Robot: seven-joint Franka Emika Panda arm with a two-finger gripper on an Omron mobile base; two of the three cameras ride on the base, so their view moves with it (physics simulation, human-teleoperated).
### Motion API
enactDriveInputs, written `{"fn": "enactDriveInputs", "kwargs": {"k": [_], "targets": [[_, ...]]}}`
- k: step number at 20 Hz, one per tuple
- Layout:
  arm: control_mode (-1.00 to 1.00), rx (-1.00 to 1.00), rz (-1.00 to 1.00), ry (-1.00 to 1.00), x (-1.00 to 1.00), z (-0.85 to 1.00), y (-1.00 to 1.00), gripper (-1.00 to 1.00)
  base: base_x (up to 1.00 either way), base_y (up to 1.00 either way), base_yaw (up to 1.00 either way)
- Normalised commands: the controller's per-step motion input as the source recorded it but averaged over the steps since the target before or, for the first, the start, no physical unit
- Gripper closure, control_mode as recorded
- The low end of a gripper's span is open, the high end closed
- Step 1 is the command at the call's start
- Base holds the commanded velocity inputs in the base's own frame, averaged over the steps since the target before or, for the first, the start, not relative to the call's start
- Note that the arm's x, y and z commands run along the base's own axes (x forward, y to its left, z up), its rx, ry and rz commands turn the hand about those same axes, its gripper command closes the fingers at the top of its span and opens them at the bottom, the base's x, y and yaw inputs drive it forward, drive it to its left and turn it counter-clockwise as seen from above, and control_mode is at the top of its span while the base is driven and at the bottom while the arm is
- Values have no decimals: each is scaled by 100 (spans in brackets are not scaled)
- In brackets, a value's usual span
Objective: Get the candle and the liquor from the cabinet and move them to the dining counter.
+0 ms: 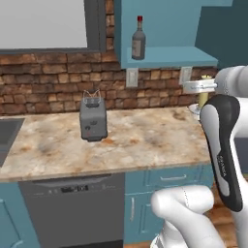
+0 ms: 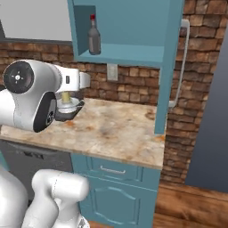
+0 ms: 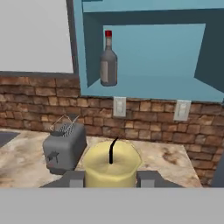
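Candle [image 3: 111,164] sits clamped between my gripper's [image 3: 111,178] fingers, jaws drawn in against its yellow sides, held above the marbled counter [image 1: 135,140] near the toaster [image 1: 93,118]. Liquor [image 1: 139,38] stands upright on the shelf of the open teal cabinet [image 2: 133,53] above.

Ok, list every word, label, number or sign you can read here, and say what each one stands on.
Nothing reads clearly.
Liquor: pale label, no legible text.
Robot arm's dark cover: small vertical lettering, too blurred to read.
Dishwasher: lit panel marks, too small.
Toaster: a star-shaped mark, no words.
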Motion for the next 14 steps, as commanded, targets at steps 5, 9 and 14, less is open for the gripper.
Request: {"fn": "enactDriveInputs", "kwargs": {"k": [5, 9, 14], "targets": [[100, 0, 0, 0, 0, 0, 0, 100, -41, 83, 54], [100, 0, 0, 0, 0, 0, 0, 100, -3, 89, 77], [100, 0, 0, 0, 0, 0, 0, 100, 0, 36, 93]]}}
